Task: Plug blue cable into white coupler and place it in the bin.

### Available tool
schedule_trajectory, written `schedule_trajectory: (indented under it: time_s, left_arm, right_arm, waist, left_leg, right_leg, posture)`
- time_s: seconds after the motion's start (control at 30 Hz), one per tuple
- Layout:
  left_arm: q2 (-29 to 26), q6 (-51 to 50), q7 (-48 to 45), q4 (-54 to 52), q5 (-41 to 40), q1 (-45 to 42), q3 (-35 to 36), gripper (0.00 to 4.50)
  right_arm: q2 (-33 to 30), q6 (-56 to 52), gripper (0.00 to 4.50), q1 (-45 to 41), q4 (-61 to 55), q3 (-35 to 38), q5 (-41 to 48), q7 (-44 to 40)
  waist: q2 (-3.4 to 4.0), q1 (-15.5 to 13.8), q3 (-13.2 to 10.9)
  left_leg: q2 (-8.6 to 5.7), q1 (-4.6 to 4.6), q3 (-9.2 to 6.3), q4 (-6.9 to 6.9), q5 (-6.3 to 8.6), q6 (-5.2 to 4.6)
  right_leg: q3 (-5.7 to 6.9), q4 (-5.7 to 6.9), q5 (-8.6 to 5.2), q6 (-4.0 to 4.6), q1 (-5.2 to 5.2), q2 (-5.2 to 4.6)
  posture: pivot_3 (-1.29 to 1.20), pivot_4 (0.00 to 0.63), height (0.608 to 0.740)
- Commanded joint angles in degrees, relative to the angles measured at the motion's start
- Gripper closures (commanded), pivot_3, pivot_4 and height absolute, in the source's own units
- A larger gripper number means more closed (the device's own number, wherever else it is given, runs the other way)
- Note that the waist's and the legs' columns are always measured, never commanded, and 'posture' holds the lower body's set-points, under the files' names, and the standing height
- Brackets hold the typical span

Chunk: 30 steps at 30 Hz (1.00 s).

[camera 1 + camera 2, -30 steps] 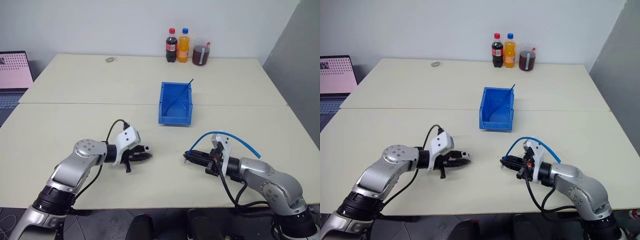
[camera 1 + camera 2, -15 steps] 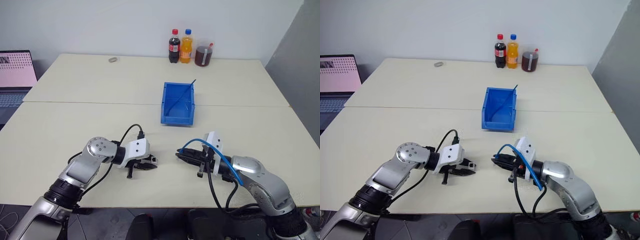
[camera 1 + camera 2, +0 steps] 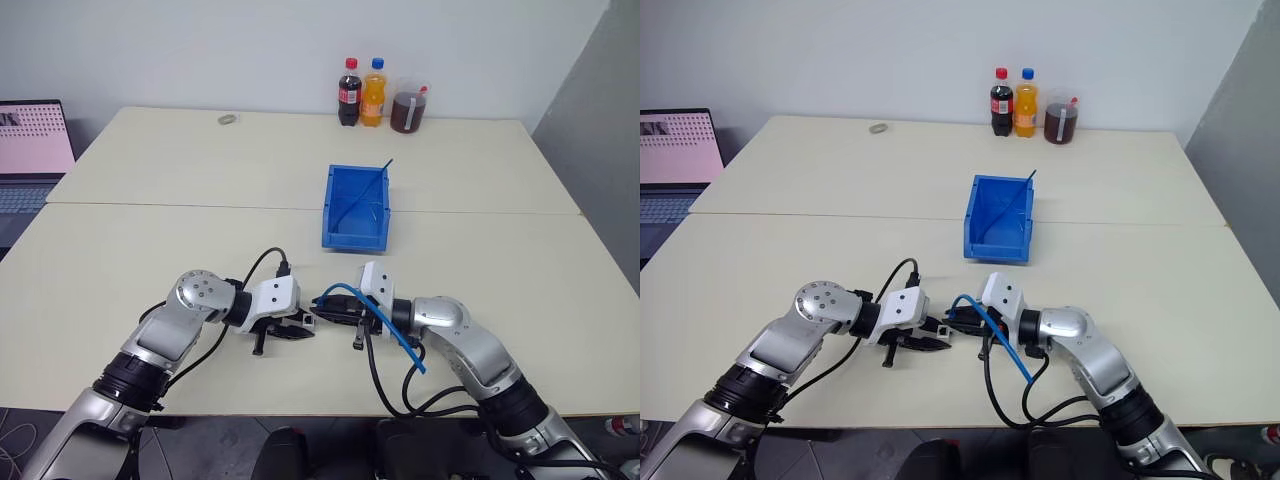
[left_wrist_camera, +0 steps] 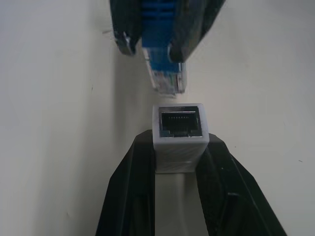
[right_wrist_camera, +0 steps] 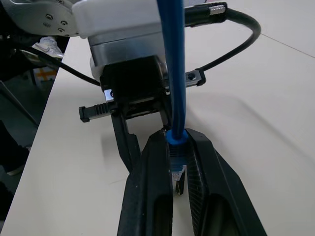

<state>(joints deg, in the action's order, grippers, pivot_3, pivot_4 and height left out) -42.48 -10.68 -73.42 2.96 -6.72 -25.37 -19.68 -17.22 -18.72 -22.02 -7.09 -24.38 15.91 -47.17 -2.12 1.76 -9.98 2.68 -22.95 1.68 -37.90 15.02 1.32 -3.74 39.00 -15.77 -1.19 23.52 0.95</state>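
Left pincer [image 4: 179, 162] pinches the white coupler [image 4: 178, 135]; right pincer [image 4: 150, 46], pinching the blue cable [image 4: 165, 73] just ahead, should push its plug in straight.

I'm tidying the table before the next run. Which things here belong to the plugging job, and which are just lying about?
Belong to the job:
- blue cable, in the right gripper
- white coupler, in the left gripper
- bin

Lying about:
- two drink bottles
- jug of dark liquid
- small grey ring
- laptop
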Motion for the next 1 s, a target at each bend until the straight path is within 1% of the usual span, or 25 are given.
schedule_trajectory:
  time_s: [0.03,0.57,0.77,1.0]
  left_arm:
    - [0.0,-0.3,-1.6,1.0,1.1,0.7,-1.4,3.7]
    - [0.1,1.2,-2.7,3.0,1.8,0.7,-1.6,3.7]
    - [-0.1,0.6,-2.6,1.9,1.7,1.1,-1.3,3.7]
    - [0.0,0.2,-2.2,1.7,1.6,1.2,-1.0,3.7]
  right_arm:
    - [1.1,1.9,4.39,-1.1,-0.3,-0.5,-1.0,-1.2]
    - [3.5,4.9,4.39,-1.6,4.0,-2.1,-5.4,-2.0]
    - [3.3,5.8,4.39,-2.1,5.4,-2.0,-6.4,-3.1]
    - [2.0,9.4,4.39,-1.6,7.7,-4.6,-9.9,-5.2]
  waist:
    - [0.0,0.0,0.0]
    - [0.03,0.1,0.0]
    - [0.03,0.1,0.1]
    - [0.03,0.1,0.1]
  left_leg:
    - [0.0,0.0,0.0,0.0,0.0,0.0]
    - [0.0,0.07,0.01,-0.02,0.0,0.0]
    - [0.0,0.1,0.01,-0.02,0.0,0.0]
    - [0.01,0.11,0.01,-0.02,0.0,0.0]
  right_leg:
    - [0.0,0.0,0.0,0.0,0.0,0.0]
    - [-0.01,0.06,0.01,0.03,-0.03,0.01]
    - [-0.01,0.07,0.02,0.03,-0.05,0.03]
    - [-0.01,0.07,0.02,0.05,-0.06,0.03]
  posture:
    - [0.0,0.15,0.74]
    - [0.0,0.15,0.74]
    - [0.0,0.15,0.74]
    - [0.0,0.15,0.74]
